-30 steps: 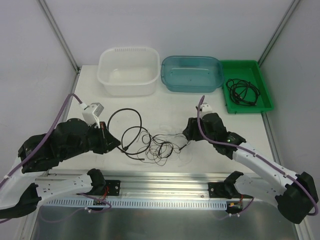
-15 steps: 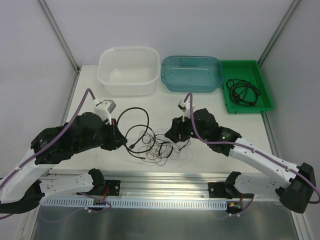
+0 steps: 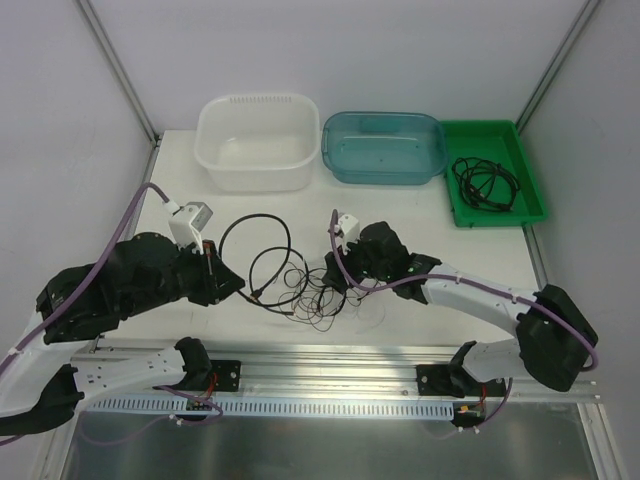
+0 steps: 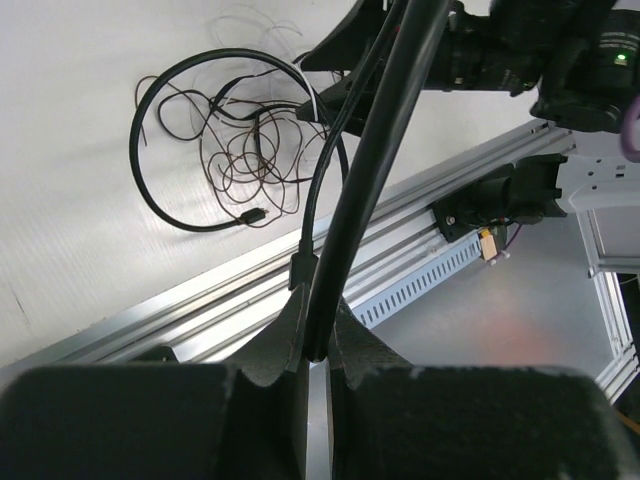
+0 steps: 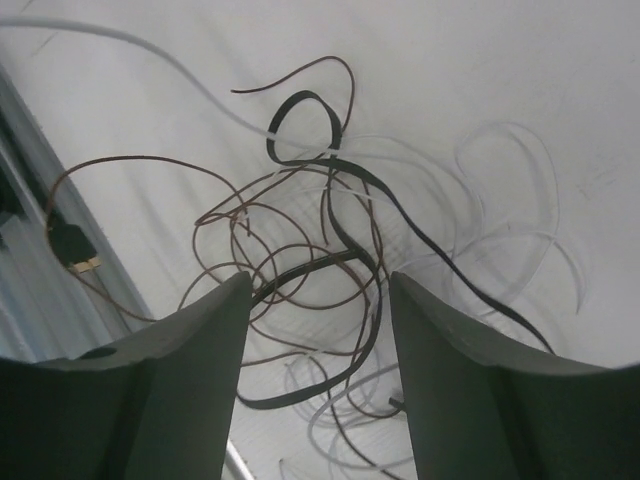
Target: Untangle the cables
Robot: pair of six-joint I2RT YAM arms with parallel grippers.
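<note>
Left gripper [image 4: 318, 335] first: its jaws are pinched together on the thick black cable [image 4: 380, 150]. In the left wrist view the cable runs straight up out of the fingers toward 12 o'clock. From above, the left gripper [image 3: 215, 275] has that cable's big loop [image 3: 255, 218] arcing off at about 1 o'clock. The tangle [image 3: 312, 290] is just beside the gripper at 3 o'clock.

Right gripper [image 5: 318, 290]: jaws apart, nothing between them that they're actually gripping. It hangs right over the mess, with the knot filling the gap between the two fingers [image 5: 190, 380] in the right wrist view. In there:
- thin brown wires [image 5: 120, 165] looping all over, mostly toward 9 o'clock
- a flat dark cord crossing through the middle
- a thin white cord [image 5: 150, 45] sweeping out toward 10 o'clock
- a small plug [image 5: 72, 242] lying at 9 o'clock

From the top, the right gripper [image 3: 335, 275] has the tangle touching or almost touching at 7 o'clock; can't tell which.

Further out on the table [image 3: 440, 215], at 12 o'clock along the far edge, there's a white tub [image 3: 258, 99], then a teal bin [image 3: 385, 116]. A green tray [image 3: 500, 215] at roughly 1 o'clock has a coiled black cable [image 3: 485, 183] in it, well apart from the rest.
</note>
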